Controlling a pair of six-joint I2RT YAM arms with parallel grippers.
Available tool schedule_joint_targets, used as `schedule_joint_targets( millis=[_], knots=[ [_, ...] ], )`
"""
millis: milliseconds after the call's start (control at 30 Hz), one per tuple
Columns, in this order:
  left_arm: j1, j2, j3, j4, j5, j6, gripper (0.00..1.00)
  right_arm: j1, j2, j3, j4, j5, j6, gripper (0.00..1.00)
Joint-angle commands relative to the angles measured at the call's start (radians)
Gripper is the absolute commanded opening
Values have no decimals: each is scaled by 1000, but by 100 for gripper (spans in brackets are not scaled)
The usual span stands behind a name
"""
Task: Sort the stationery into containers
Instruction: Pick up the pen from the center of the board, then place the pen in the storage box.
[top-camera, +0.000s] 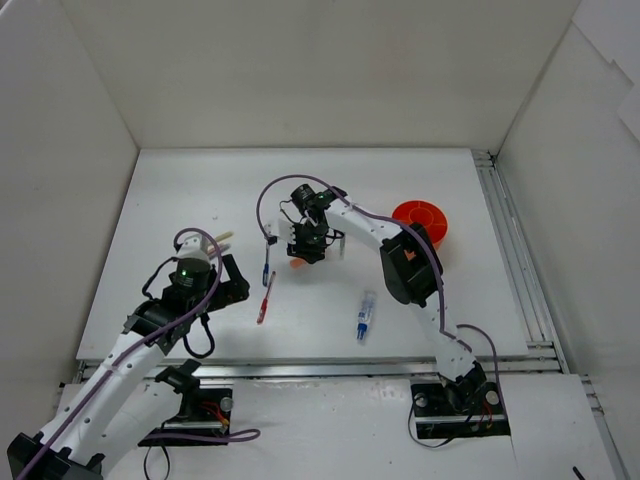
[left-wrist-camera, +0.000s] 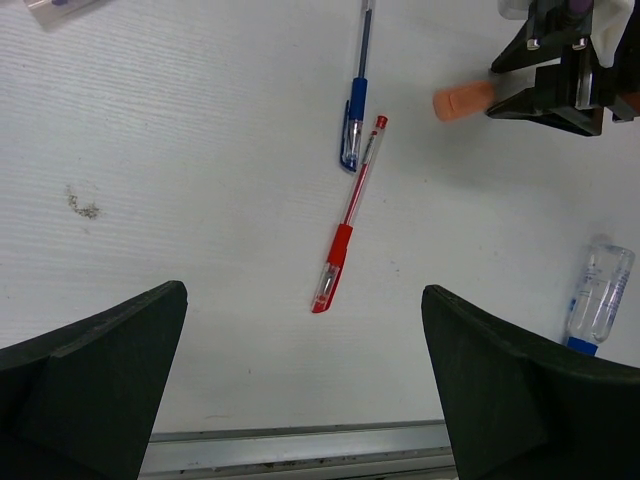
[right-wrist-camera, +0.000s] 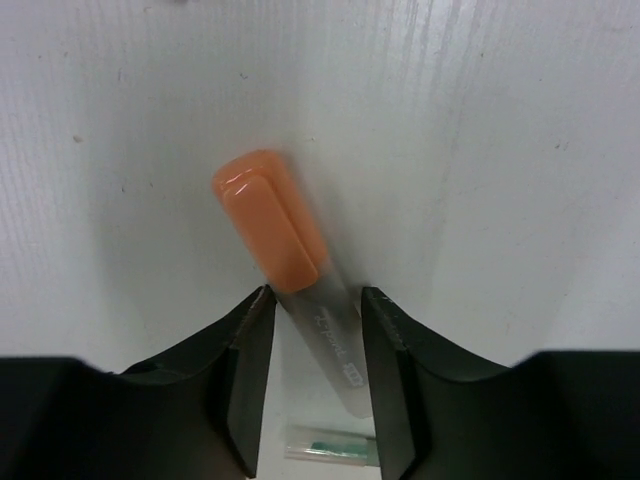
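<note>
Bright, soft shadows, perhaps faint glare

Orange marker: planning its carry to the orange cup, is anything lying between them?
Nothing visible does. The orange marker sits between the jaws of the right gripper; the orange cup stands to its right in the top view. The clear blue-capped pen lies lower down, off that line. The right arm hides part of the stretch.

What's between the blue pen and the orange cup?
Top view: the right gripper, an orange marker between its fingers, sits between the blue pen and orange cup.
</note>
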Motion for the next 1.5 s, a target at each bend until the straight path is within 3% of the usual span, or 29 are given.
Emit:
schedule_joint_targets(
  millis=[0, 233, 333, 567, 667, 767, 900, 1000, 1133, 1233, 1467],
  knots=[
    [-5, -11, 48, 13, -31, -10, 100, 10, 36, -2, -46, 17, -13, 34],
    [-5, -49, 56, -10, -41, -12, 100, 8, -7, -30, -46, -21, -23, 6],
    [-5, -60, 59, -16, -39, -10, 100, -4, -45, -32, -41, -82, -25, 0],
    [-5, -97, 53, -28, -33, -15, 100, -36, -162, -122, 156, -107, 114, 0],
    [-5, -115, 54, -33, -34, -14, 100, -61, -267, -270, 398, -45, 308, 0],
    [-5, -121, 51, -28, -34, -9, 100, -97, -398, -442, 790, 6, 483, 0],
    [-14, -98, 56, -8, -24, 0, 100, -154, -547, -554, 1037, 63, 705, 0],
    [-14, -86, 66, 4, -7, 9, 100, -165, -657, -706, 1233, 210, 829, 0],
    [-14, -86, 70, 12, -1, 28, 100, -179, -790, -899, 1344, 481, 903, 0],
    [-14, -89, 71, 27, 6, 40, 100, -206, -864, -976, 1344, 577, 934, 0],
    [-23, -65, 71, 59, 44, 62, 100, -326, -982, -1131, 1388, 534, 1056, 0]
  ],
)
